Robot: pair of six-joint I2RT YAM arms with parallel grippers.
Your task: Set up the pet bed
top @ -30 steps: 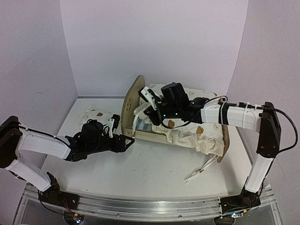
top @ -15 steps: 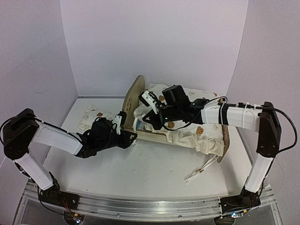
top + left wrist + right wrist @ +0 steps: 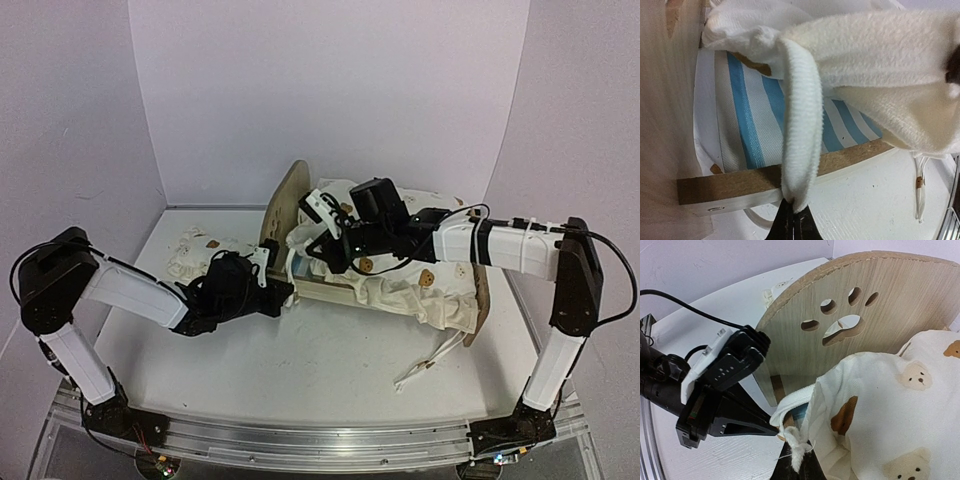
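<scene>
Seen from above, the pet bed [image 3: 335, 290] stands toward the back of the tabletop [image 3: 320, 360]; its rounded headboard [image 3: 283, 200] is at the left end, and a cream bear-print cushion [image 3: 425, 285] is heaped over the frame and spills over the near side rail; a small pillow [image 3: 195, 245] lies apart on the left; the left pincer [image 3: 286, 292] sits low at the near rail by the headboard, the right pincer [image 3: 306, 242] just above it over the fabric.

From the left wrist, the left pincer is closed on the hanging end of a thick white tie [image 3: 801, 150] of the cushion; the tie droops across the wooden side rail [image 3: 735, 182], in front of the blue-and-white striped base [image 3: 747, 125].

From the right wrist, the right pincer is clamped on the cushion's knotted, frayed corner below the paw-print cutout [image 3: 842, 327]; the left pincer's dark tips reach the tie's loop just beside it.

The step in hand appears to be drawing this corner down to the headboard end so the cushion can be seated; it would go best with the right arm steadying the corner while the left pulls gently along the tie, not sideways, since the light frame could drag or tip; the left grip looks to be on the very tip, so it may slip; the bunched far end suggests the job is only partway done.
</scene>
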